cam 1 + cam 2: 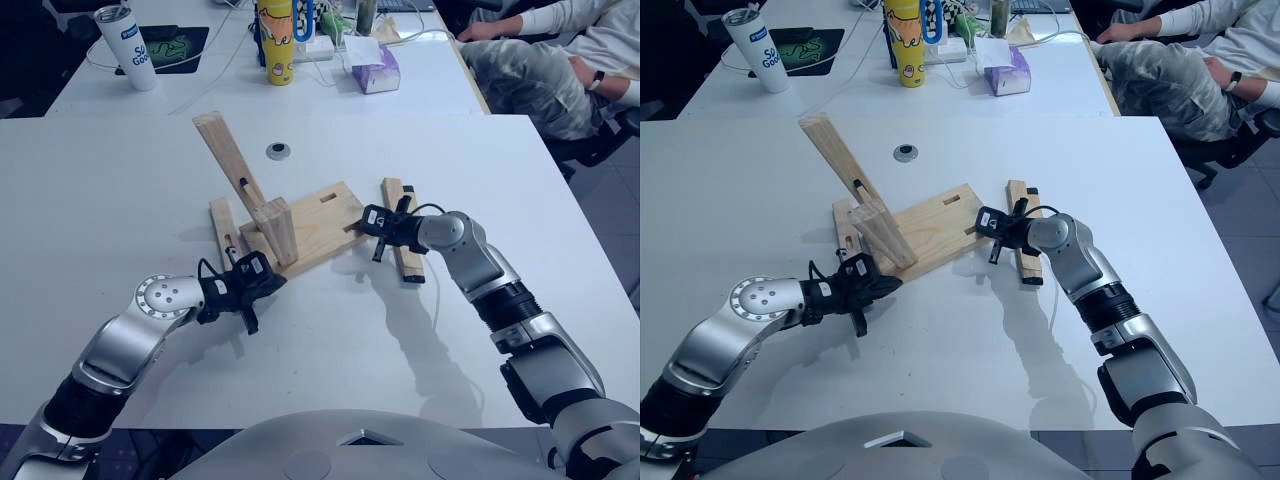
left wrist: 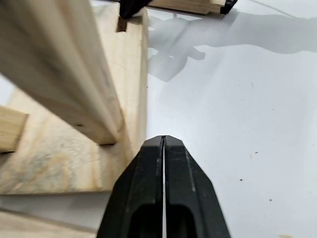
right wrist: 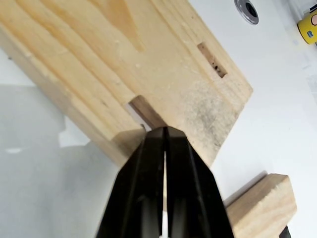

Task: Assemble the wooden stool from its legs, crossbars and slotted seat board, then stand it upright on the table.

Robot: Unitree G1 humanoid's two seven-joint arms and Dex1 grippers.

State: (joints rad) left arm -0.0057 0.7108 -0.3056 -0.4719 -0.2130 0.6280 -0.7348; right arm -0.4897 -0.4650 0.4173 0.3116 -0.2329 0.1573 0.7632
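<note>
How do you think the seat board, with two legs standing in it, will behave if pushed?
Probably stiff: the seat board looks like thick solid wood. It may rock or tip, since the long leg leans outward. It likely slides easily on the smooth table.

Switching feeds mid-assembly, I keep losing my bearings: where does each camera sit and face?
Left eye view: on the head, facing forward and down over the table; both arms show, jaws at the seat board.
Right eye view: the head camera's other eye; same scene, same arms.
Left wrist view: on the left wrist, along its shut jaws toward a leg standing on the board.
Right wrist view: on the right wrist, past its shut jaws toward a notch in the board's edge.
Shared: all show the board.
</note>
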